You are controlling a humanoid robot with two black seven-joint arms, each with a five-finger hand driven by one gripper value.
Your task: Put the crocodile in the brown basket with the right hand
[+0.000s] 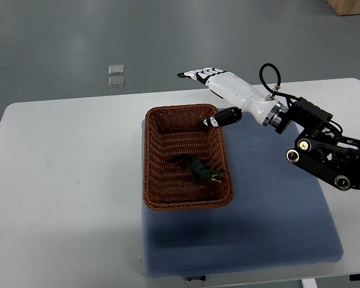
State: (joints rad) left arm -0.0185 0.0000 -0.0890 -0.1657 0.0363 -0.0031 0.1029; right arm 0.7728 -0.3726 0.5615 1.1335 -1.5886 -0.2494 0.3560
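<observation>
Release complete: the crocodile [195, 167] lies inside the brown basket [153, 174] at frame centre. The right hand [219, 84], fingers extended and empty, hovers upper right; only withdrawal appears to remain.

On the table [60, 180] before us a mat [276, 204] covers the 4 o'clock quarter, and the basket [153, 174] sits on the mat's 9 o'clock edge. We find the crocodile [197, 167] lying inside the basket, toward its 4 o'clock corner. Our right hand [219, 84] hangs above the basket's 1 o'clock corner, its arm entering from 3 o'clock. Two small squares [116, 75] lie on the floor beyond the table at 11 o'clock.
</observation>
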